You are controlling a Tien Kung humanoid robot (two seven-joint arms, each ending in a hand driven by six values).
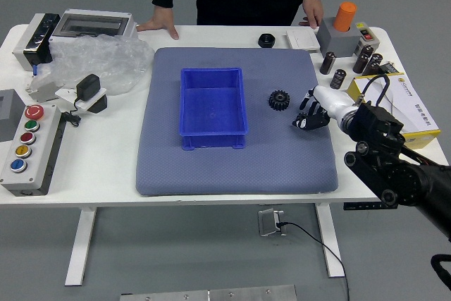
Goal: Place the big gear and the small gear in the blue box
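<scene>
The right hand (pixel 331 103) is just right of a gear (pixel 279 100), maybe to pick gears up. It's partly open, but I can't tell if it's holding one. The blue box (pixel 212 107) sits left, ready for them.

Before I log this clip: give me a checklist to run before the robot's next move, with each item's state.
1. Box upright on mat: ok.
2. Box free inside: ok, nothing seen in it.
3. Gear lying between box and right hand: ok.
4. Right hand grasping anything: cannot tell.
5. Both gears identified: cannot tell.
6. Person's hands away from box: ok.
</scene>
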